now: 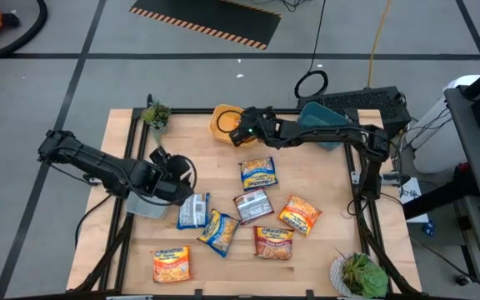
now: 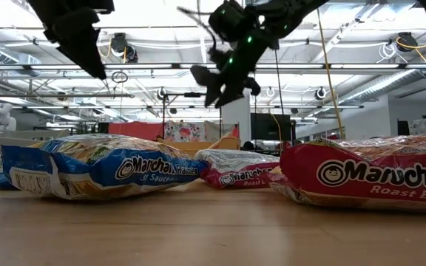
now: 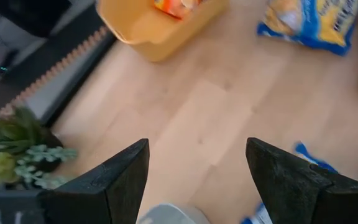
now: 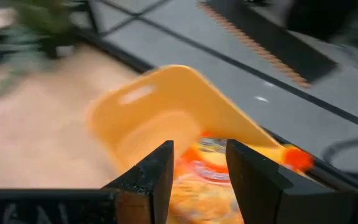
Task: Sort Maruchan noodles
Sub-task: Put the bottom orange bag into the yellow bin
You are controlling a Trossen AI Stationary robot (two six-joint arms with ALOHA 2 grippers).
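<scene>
Several Maruchan packets lie flat on the wooden table: a blue-and-yellow one (image 1: 258, 173), a silver one (image 1: 194, 211), another blue-and-yellow one (image 1: 219, 231), a silver and red one (image 1: 253, 205), an orange one (image 1: 298, 215), a red-brown one (image 1: 274, 242) and an orange one (image 1: 172, 264). Another orange packet (image 4: 204, 171) lies inside the yellow bin (image 1: 222, 119). My right gripper (image 4: 199, 146) hovers open above that bin, and it also shows in the high view (image 1: 238, 133). My left gripper (image 3: 197, 143) is open and empty above the grey bin (image 1: 147, 204).
A teal bin (image 1: 323, 117) stands at the far right under my right arm. Small potted plants stand at the far left corner (image 1: 156, 115) and the near right corner (image 1: 361, 275). Bare wood lies between the yellow bin and the packets.
</scene>
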